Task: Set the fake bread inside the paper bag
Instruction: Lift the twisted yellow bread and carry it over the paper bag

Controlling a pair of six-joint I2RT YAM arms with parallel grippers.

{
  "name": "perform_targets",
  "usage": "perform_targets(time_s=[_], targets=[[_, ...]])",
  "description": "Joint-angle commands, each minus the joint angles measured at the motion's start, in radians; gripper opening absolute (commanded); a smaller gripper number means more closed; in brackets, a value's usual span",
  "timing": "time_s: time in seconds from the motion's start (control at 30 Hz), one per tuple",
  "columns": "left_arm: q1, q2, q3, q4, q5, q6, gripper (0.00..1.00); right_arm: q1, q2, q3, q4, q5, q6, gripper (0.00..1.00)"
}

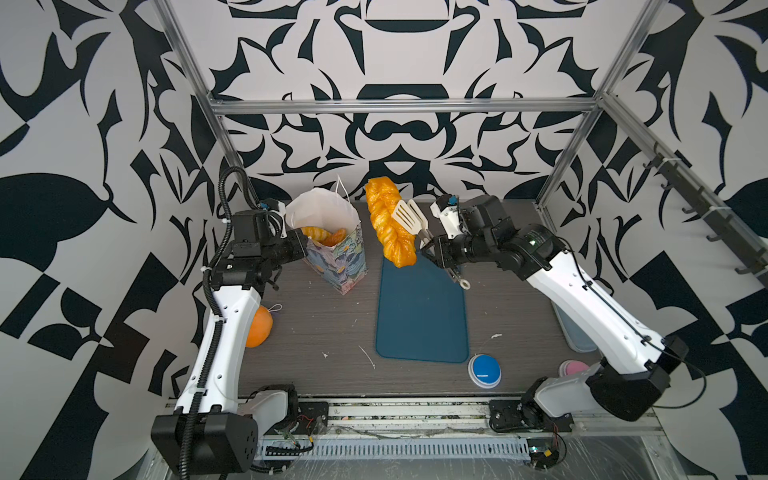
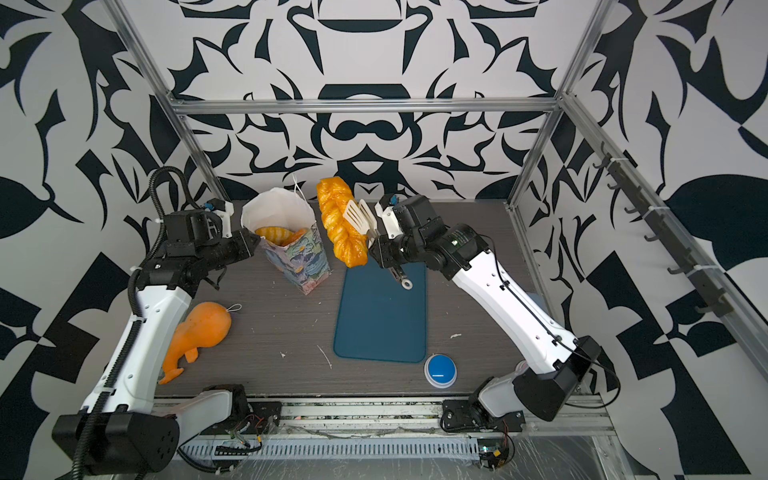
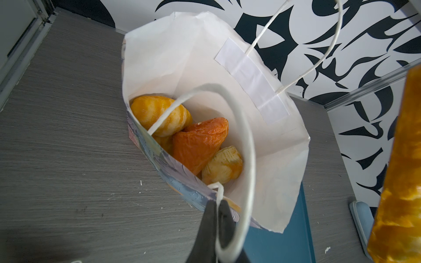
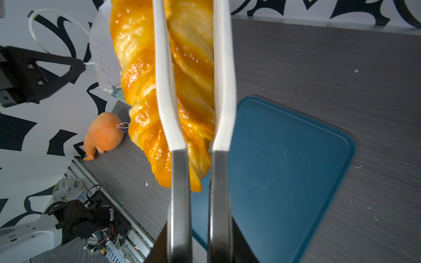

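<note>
The paper bag (image 1: 336, 257) (image 2: 299, 257) stands upright at the back left of the table, mouth open and white inside (image 3: 273, 148). My left gripper (image 1: 301, 245) (image 3: 217, 205) is at its near rim, shut on the white string handle (image 3: 248, 145). Several pieces of fake bread lie in the bag: a croissant (image 3: 159, 113), a darker triangle (image 3: 198, 145) and a bun (image 3: 223, 164). My right gripper (image 1: 432, 249) (image 4: 200, 246) is shut on white-tipped metal tongs (image 1: 409, 216) (image 4: 224, 91). The tongs clamp a long braided loaf (image 1: 388, 224) (image 2: 338, 224) (image 4: 141, 79), which hangs in the air just right of the bag.
A dark blue mat (image 1: 422, 316) lies mid-table, under the loaf's lower end. An orange toy with a string loop (image 2: 203, 328) rests beside the left arm. A blue button (image 1: 484, 370) sits near the front edge. A pale blue container (image 1: 577, 332) lies under the right arm.
</note>
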Motion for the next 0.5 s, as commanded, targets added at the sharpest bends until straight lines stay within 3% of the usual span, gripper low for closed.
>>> perform_targets(time_s=[0.0, 0.47], targets=[[0.002, 0.001, -0.010, -0.006, 0.007, -0.004, 0.00, 0.023, 0.014, 0.099, 0.071, 0.013, -0.025, 0.32], [0.002, -0.002, -0.009, -0.011, -0.010, 0.000, 0.00, 0.069, 0.182, 0.333, 0.052, -0.005, -0.050, 0.32]])
